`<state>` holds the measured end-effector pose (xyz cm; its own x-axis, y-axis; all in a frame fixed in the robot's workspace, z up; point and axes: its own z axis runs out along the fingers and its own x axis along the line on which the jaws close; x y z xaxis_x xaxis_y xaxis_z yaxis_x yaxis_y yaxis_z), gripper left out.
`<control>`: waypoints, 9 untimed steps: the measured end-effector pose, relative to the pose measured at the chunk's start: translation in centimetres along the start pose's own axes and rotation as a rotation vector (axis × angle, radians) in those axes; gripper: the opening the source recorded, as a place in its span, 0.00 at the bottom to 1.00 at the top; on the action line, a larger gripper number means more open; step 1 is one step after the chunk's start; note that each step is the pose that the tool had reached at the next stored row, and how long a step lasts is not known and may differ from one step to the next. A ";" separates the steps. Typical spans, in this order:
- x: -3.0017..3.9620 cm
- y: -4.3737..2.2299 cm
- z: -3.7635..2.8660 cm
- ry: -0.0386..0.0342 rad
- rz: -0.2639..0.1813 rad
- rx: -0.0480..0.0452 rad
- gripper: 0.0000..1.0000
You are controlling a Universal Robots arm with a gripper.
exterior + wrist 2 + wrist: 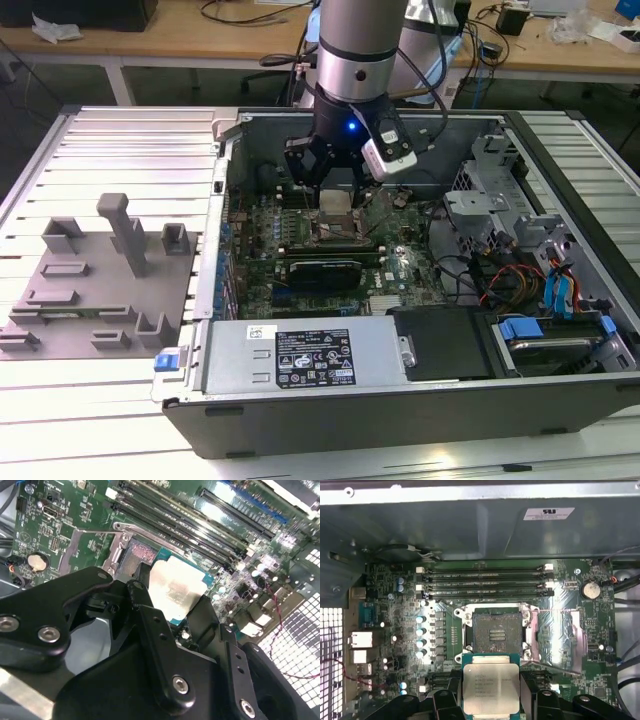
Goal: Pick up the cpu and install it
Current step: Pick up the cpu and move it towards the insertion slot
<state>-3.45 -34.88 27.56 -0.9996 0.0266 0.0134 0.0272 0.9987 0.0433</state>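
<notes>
My gripper (335, 205) is shut on the cpu (336, 202), a small square chip with a silvery top, and holds it flat just above the motherboard (300, 255) inside the open computer case. In the first wrist view the cpu (490, 687) sits between two black fingers (532, 690), a short way off the open black socket (497, 632), whose bare contact field shows. In the second wrist view the cpu (175, 592) is clamped by its edges between the fingers (145, 605), with the socket (142, 554) and its raised metal load plate (90, 542) just beyond.
Memory slots (485, 580) run beside the socket. The case wall (222, 200), drive cage (480, 185) and cables (500, 280) surround the board. A power supply (300, 355) lies along the front. A grey fixture block (90, 290) stands on the slatted table at the exterior view's left.
</notes>
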 end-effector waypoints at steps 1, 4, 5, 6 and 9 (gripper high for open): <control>0.01 0.22 0.11 -0.0003 0.000 -0.0002 0.55; 0.03 0.52 0.45 -0.0034 -0.002 -0.0007 0.55; 0.04 0.58 0.54 -0.0048 -0.003 -0.0008 0.55; 0.05 0.63 0.62 -0.0060 -0.003 -0.0010 0.55; 0.11 0.86 0.97 -0.0087 -0.006 -0.0020 0.55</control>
<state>-3.55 -33.98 26.63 -0.9998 0.0213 0.0045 0.0215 0.9987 0.0454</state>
